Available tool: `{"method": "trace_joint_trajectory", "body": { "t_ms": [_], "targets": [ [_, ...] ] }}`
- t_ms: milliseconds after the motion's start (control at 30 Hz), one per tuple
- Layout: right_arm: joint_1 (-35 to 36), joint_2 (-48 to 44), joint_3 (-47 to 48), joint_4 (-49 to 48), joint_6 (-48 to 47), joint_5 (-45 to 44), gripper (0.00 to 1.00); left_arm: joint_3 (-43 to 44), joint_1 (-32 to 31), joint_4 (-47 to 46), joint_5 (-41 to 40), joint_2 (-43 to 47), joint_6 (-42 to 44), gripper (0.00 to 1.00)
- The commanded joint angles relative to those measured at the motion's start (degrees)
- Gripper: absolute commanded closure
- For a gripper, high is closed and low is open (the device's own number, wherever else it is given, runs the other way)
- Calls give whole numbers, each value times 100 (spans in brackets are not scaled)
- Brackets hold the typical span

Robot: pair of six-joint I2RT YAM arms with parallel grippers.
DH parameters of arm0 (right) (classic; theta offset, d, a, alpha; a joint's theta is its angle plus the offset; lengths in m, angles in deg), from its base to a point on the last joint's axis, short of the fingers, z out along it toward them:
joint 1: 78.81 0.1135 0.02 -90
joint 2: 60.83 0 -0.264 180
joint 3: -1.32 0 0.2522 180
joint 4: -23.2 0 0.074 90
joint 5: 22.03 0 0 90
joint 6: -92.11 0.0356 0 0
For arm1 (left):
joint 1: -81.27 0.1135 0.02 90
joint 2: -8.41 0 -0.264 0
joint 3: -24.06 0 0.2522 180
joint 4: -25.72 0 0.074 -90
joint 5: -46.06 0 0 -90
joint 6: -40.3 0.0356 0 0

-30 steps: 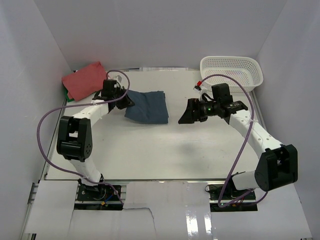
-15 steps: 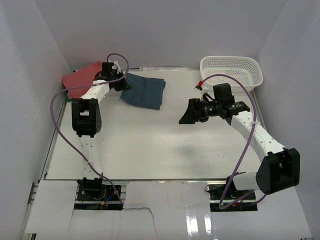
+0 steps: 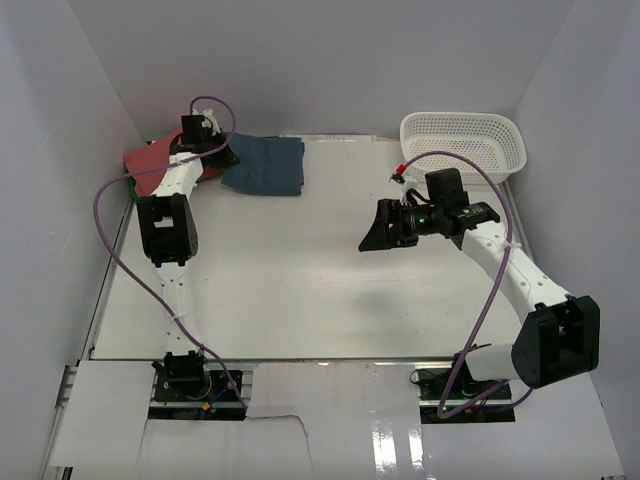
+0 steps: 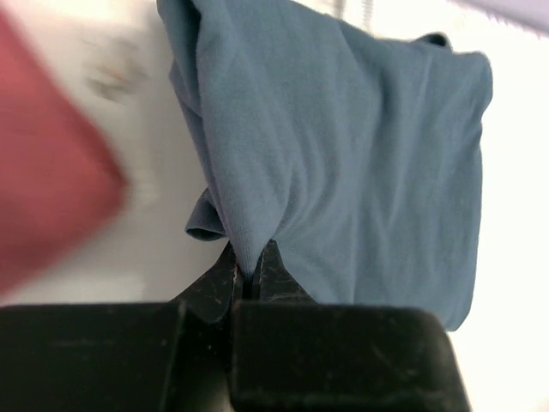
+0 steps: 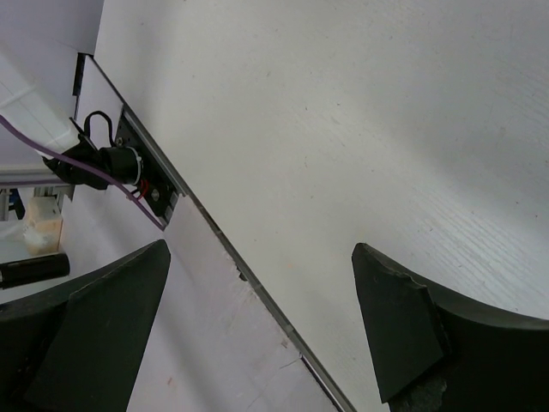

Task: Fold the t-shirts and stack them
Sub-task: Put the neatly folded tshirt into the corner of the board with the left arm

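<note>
Across the white tabletop [image 3: 300,290] the left arm has swung to the far left corner, dragging the folded dark teal-blue cotton t-shirt [image 3: 268,166] from mid-table until it lies just beside the coral-red cotton t-shirt [image 3: 150,162], not yet on it. We judge the step to be stacking: the left fingers [image 4: 216,287], pinched together on a fold at the teal shirt's edge, should lift it clear of the red one, carry it squarely over, and release only once it lies flat. The right fingers [image 5: 403,318] hang wide apart over bare tabletop, holding nothing.
</note>
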Motion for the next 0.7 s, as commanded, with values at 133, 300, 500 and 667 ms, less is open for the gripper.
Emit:
{"method": "trace_joint_trajectory", "body": {
  "t_ms": [133, 300, 500, 667],
  "targets": [
    [-20, 35, 399, 396, -31, -45, 7, 686, 718, -605, 23, 73, -49, 100],
    [-20, 97, 443, 476, -5, -2, 7, 1284, 771, -729, -125, -94, -23, 100],
    [-11, 114, 320, 424, 56, -37, 7, 1223, 920, -887, 32, 72, -146, 100],
    [42, 114, 188, 265, 171, 16, 7, 1179, 1095, -949, 111, 187, -321, 100]
  ]
}}
